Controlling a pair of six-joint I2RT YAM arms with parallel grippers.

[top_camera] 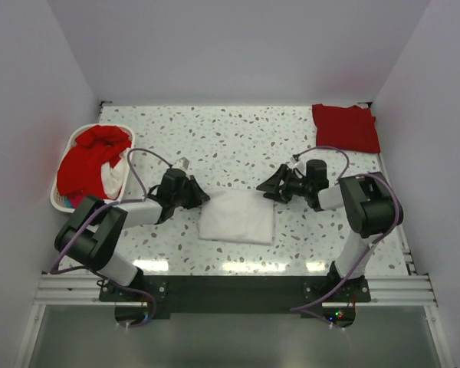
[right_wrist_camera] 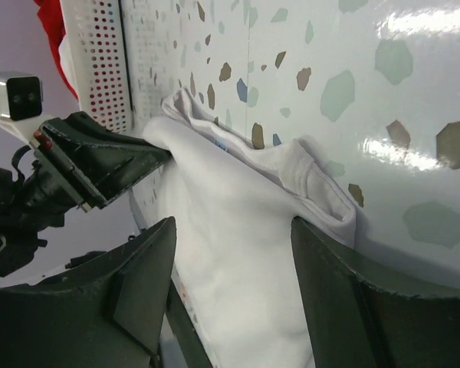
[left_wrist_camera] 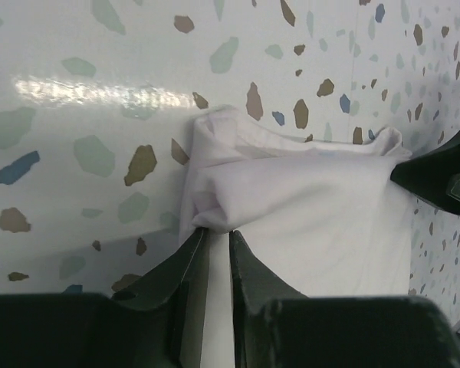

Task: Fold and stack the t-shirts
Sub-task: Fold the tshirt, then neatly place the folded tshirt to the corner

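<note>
A folded white t-shirt (top_camera: 236,217) lies mid-table between both arms. My left gripper (top_camera: 203,198) is at its left far corner. In the left wrist view its jaws (left_wrist_camera: 218,232) are nearly together, pinching a bunched fold of the white t-shirt (left_wrist_camera: 314,207). My right gripper (top_camera: 264,189) is at the right far corner. It stands open (right_wrist_camera: 231,226), straddling the shirt's hemmed edge (right_wrist_camera: 322,192) with cloth between the fingers. A folded red t-shirt (top_camera: 345,126) lies at the far right corner. More red t-shirts (top_camera: 88,157) are heaped in the basket.
The white oval basket (top_camera: 61,201) stands at the table's left edge, also holding a bit of white cloth (top_camera: 116,178). Walls enclose the table on the left, back and right. The two grippers face each other closely across the shirt's far edge.
</note>
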